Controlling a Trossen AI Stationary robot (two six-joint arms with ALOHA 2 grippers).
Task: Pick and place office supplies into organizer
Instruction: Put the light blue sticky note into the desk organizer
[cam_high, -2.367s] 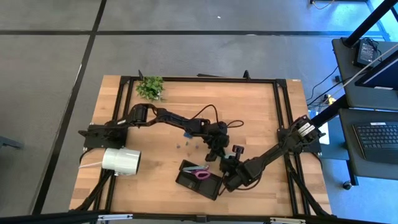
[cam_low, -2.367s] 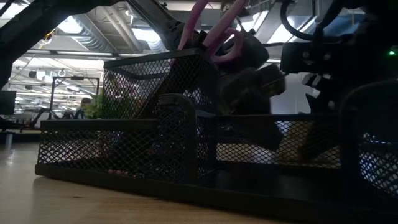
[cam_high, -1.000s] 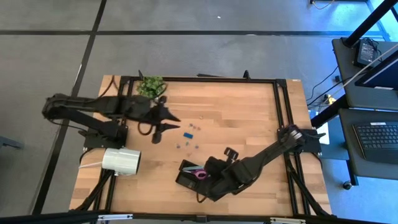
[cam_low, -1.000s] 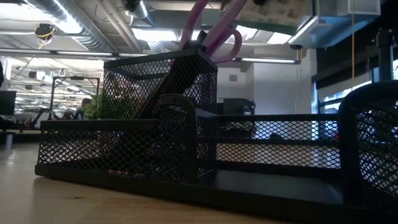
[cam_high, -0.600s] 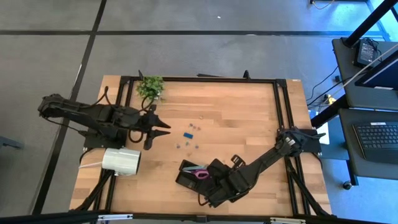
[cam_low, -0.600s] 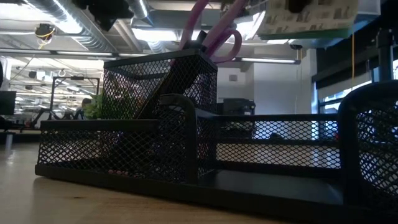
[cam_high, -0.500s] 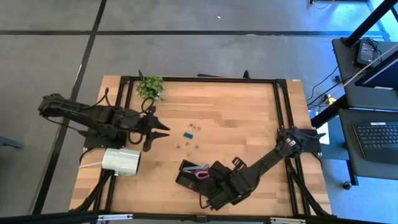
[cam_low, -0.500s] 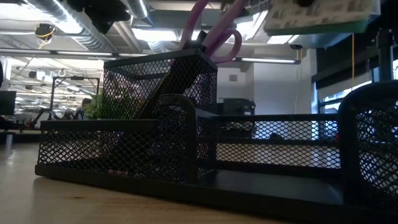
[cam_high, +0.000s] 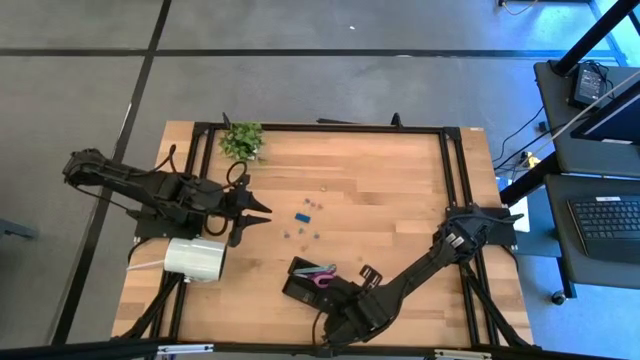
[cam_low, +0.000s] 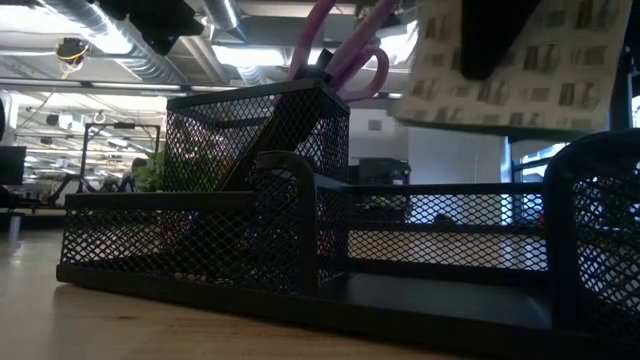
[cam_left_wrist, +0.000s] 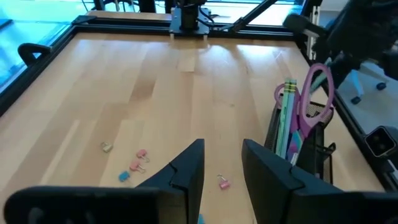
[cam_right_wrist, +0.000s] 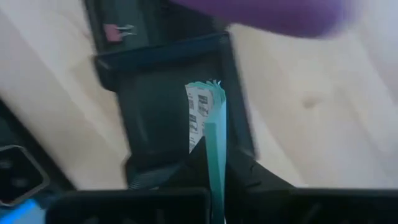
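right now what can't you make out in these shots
- Right gripper: shut on the sticky-note pad; in the high view the arm covers both.
- Organizer: its near half is under the right arm in the high view, so what is in there is unknown.
- Clips: too small to count in the high view.
- Scissors: handles cut off by the low view's top edge; the mesh hides the blades.
- Left gripper: open, holding nothing.

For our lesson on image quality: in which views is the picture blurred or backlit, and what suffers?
Right wrist view: motion-blurred; scissors smear purple, sticky-note pad in the right tool stays readable. Low view: backlit by ceiling lights, so the organizer is a dark silhouette. Left wrist view: sharp, evenly lit.
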